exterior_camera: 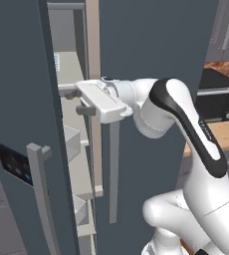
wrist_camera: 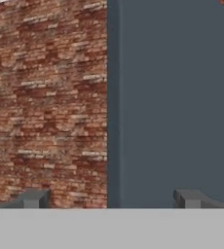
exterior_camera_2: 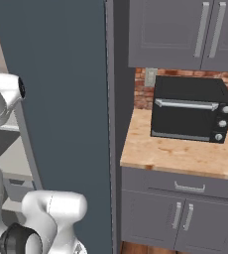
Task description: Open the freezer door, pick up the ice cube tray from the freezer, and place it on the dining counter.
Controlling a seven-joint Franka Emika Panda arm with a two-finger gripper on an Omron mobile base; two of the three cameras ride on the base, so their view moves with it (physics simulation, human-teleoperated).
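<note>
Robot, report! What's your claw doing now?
Claw open, empty, reaching toward freezer door's edge. Freezer door swung open. Ice tray not spotted. Nothing blocking.

Even, diffuse rendered lighting; no glare; soft resolution throughout.

Illumination was flat, with no identifiable source. The freezer door [exterior_camera: 17, 99] rendered dark and uniform, while the robot arm [exterior_camera: 186, 124] showed gentle shading along its white shells. The brick wall [wrist_camera: 46, 97] in the hand view appeared blurred and blocky. No edge distortion was evident.

slate-blue freezer door [exterior_camera: 17, 99] with black blue-lit panel [exterior_camera: 14, 163], red-brown brick wall [wrist_camera: 46, 102], black oven [exterior_camera_2: 190, 111].
</note>
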